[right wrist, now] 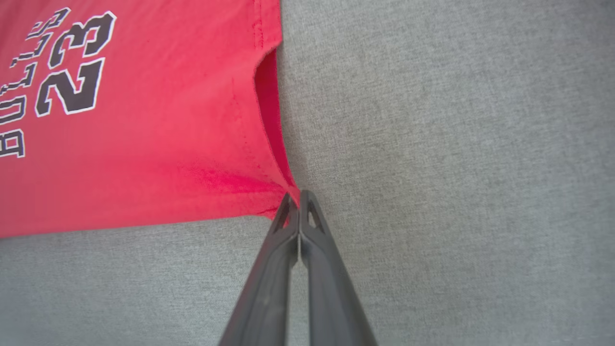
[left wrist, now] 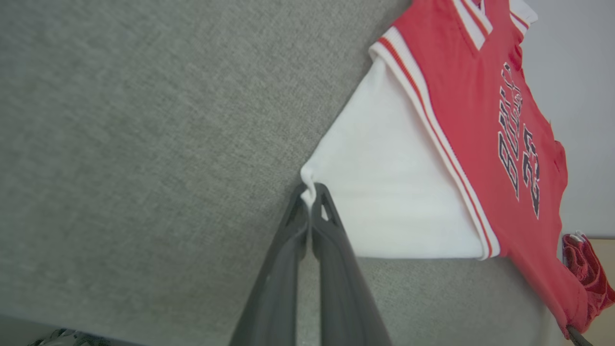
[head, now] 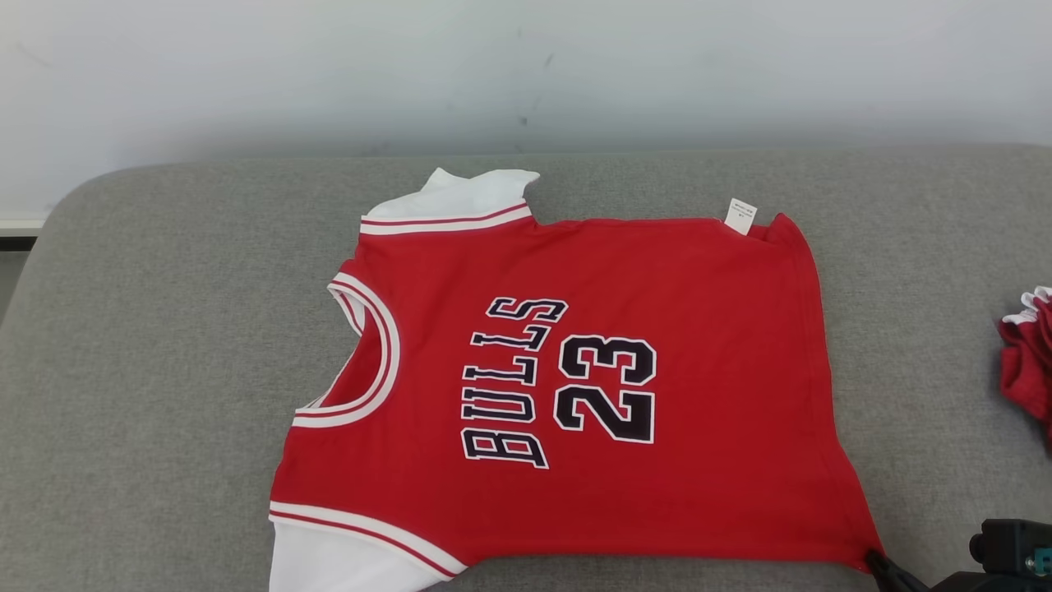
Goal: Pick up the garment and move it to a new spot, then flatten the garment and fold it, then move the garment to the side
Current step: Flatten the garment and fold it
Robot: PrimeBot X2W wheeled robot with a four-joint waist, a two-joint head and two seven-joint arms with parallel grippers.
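**A:** What's nearest the robot?

**B:** The two tools. The left tool [left wrist: 311,192] has its dark fingers pressed together on the corner of the near white sleeve [left wrist: 394,192] of the red cloth jersey [left wrist: 471,120] with black "BULLS 23" lettering. It pinches up a small peak of fabric. The right tool [right wrist: 299,199] is clamped the same way on the near hem corner [right wrist: 281,185], where the red cloth gathers in creases towards the pinch.

**A:** Where does the jersey lie?

**B:** It lies spread out, lettering up, across the middle of the grey fabric-covered desk [head: 164,329]. The neck opening [head: 366,353] faces the robot's left and the hem faces its right. Both held corners are at the desk's near side.

**A:** And further back?

**B:** The far white sleeve [head: 460,196] pokes out past the far shoulder. A small white label [head: 740,215] sticks up at the far hem corner.

**A:** Anything else on the desk?

**B:** There's a crumpled red and white bundle of cloth [head: 1027,362] at the right edge, well apart from the jersey. Beyond the desk is a pale wall [head: 526,66].
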